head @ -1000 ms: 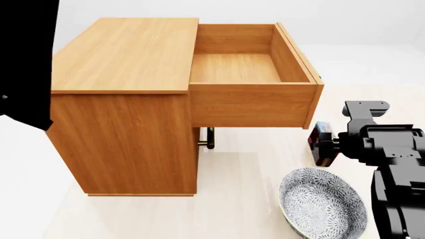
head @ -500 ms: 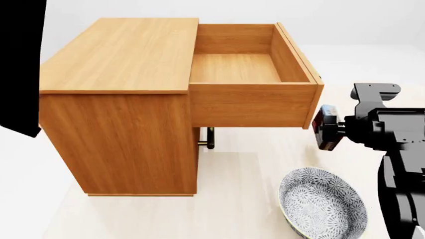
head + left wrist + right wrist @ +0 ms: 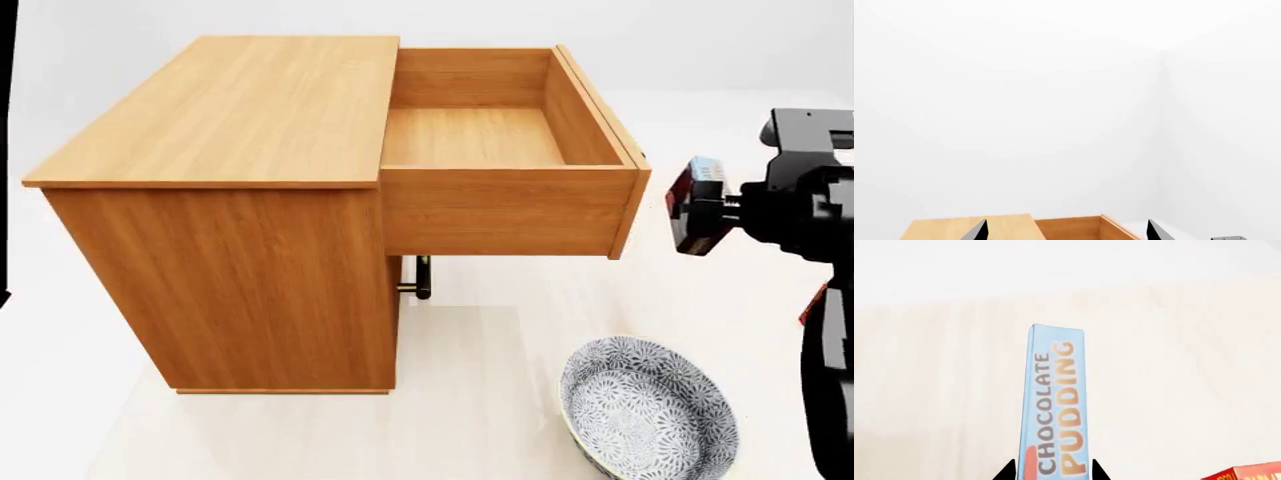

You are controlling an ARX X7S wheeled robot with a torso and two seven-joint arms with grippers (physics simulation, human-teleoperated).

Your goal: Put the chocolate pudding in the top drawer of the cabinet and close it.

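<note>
Black right claw (image 3: 703,215) is clamped on the pudding (image 3: 694,205), holding it in the air just beside the drawer (image 3: 507,140) front, to its right. Blue edge of the pudding shows between the fingertips (image 3: 1097,471). Drawer stands fully pulled out of the cabinet (image 3: 247,200), nothing inside. Bowl (image 3: 650,412) sits on the table below. Left claw (image 3: 1064,231) is spread apart, holding nothing, well back from the cabinet.
</note>
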